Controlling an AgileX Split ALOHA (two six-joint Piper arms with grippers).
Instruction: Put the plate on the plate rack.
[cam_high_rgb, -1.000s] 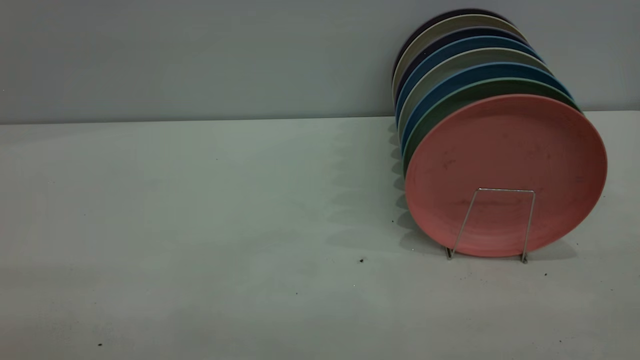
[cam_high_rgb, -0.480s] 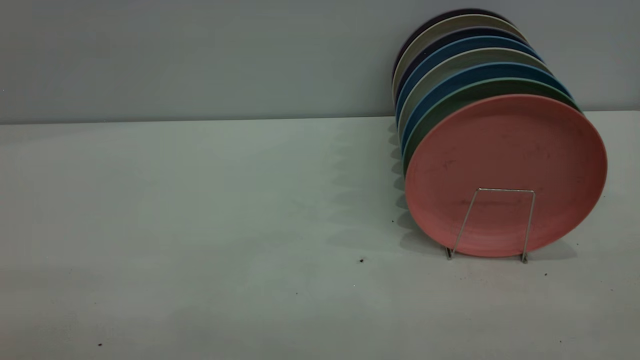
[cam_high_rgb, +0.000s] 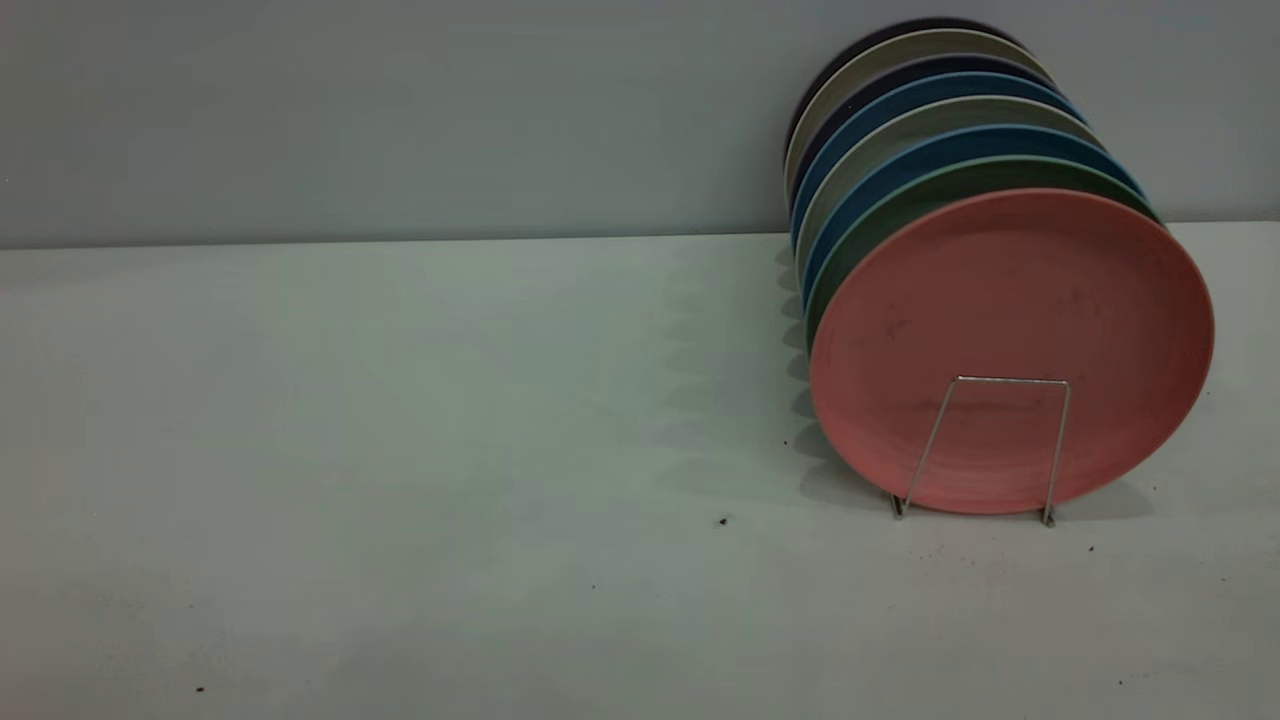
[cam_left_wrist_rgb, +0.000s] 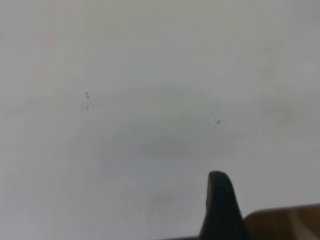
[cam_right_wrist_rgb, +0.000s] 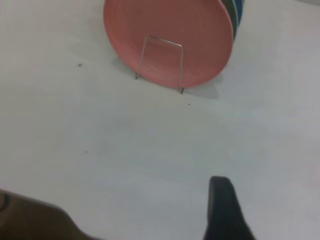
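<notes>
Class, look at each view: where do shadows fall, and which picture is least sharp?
Exterior view: the plate and those behind it in the rack cast soft scalloped shadows leftward on the table. Right wrist view: a faint shadow lies under the plate. Left wrist view: softest, nearly featureless table, one dark fingertip blurred.
</notes>
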